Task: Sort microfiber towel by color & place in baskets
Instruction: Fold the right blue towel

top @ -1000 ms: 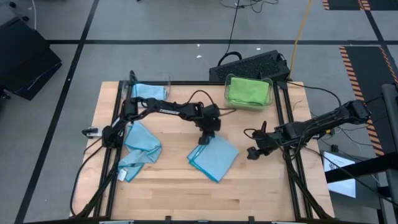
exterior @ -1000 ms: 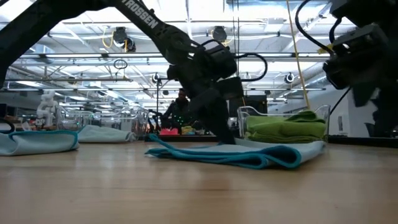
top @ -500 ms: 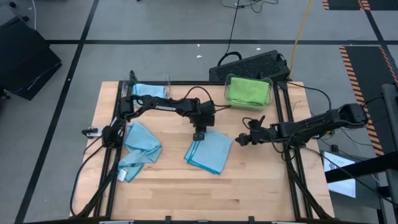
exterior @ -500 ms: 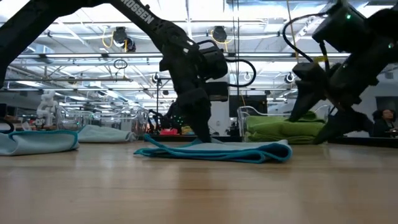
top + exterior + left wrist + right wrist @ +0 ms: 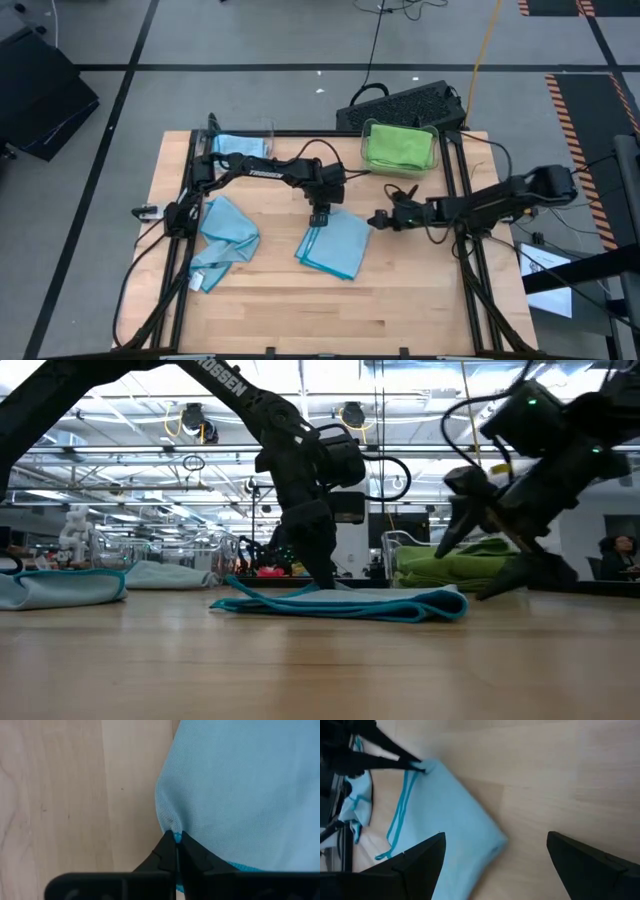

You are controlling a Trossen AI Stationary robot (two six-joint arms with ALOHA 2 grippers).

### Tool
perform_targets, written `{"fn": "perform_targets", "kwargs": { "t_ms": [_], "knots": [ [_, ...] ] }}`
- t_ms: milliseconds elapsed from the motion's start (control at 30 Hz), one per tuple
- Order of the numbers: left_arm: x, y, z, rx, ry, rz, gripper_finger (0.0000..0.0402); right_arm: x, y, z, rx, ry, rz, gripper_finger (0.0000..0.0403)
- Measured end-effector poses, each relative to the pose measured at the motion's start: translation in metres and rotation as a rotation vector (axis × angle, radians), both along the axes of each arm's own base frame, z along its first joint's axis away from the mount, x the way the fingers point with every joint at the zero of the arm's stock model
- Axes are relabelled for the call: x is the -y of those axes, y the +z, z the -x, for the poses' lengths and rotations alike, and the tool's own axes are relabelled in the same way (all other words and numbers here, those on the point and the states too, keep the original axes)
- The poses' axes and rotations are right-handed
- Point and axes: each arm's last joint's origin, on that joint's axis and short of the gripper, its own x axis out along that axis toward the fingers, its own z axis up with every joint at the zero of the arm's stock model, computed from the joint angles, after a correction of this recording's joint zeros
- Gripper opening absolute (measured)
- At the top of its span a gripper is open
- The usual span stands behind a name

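A folded light-blue towel (image 5: 335, 245) with darker blue edging lies flat on the wooden table, also in the low view (image 5: 340, 603). My left gripper (image 5: 320, 218) is shut on its far corner. My right gripper (image 5: 378, 220) is open and empty just right of the towel, its fingers (image 5: 420, 865) on either side of the towel's right corner (image 5: 495, 840) without touching. A clear basket (image 5: 432, 140) at the far right holds a green towel (image 5: 398, 145). A second clear basket (image 5: 268, 132) at the far left holds a light-blue towel (image 5: 238, 146). My left gripper pinches the folded towel's far corner (image 5: 172, 827) between its two fingertips, coming from above and pointing down. The cloth puckers at the fingertips. The corner is barely raised, and the rest of the towel lies flat on the table.
A crumpled blue towel (image 5: 225, 235) lies at the table's left, beside the left arm's base. A black box (image 5: 400, 105) sits behind the green basket. Bare wood (image 5: 330, 310) lies along the near edge.
My left gripper has drawn the towel's corner a little toward the table's left and far edges, and the towel has slid along with it. My right gripper has moved left and toward the far edge, up to the towel's right corner.
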Motion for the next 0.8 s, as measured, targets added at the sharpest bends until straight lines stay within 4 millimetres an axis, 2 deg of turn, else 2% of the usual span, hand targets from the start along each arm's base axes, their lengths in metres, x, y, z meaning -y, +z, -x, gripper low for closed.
{"fn": "perform_targets", "kwargs": {
  "t_ms": [167, 300, 467, 633, 733, 800],
  "knots": [
    [0.0, 0.0, 0.0, 0.002, -0.006, 0.001, 0.0007, -0.004, -0.003, -0.024, -0.04, 0.091, -0.029, 0.0335],
    [-0.001, 0.0, 0.0, 0.002, -0.003, 0.001, 0.0006, -0.006, -0.007, -0.032, -0.032, 0.119, -0.049, 0.0303],
    [-0.001, 0.0, 0.0, 0.003, -0.006, -0.001, 0.0004, -0.006, -0.015, -0.037, -0.025, 0.122, -0.067, 0.0214],
    [-0.001, 0.0, 0.0, 0.001, -0.006, -0.001, 0.0006, -0.005, -0.022, -0.03, -0.054, 0.108, -0.073, 0.0103],
    [0.0, 0.003, 0.002, -0.006, 0.0, 0.002, 0.0004, -0.004, -0.02, -0.025, -0.048, 0.119, -0.079, 0.0039],
    [0.0, 0.005, 0.002, -0.007, 0.005, 0.005, 0.0006, -0.004, -0.016, -0.022, -0.03, 0.149, -0.059, 0.0012]
  ]
}}
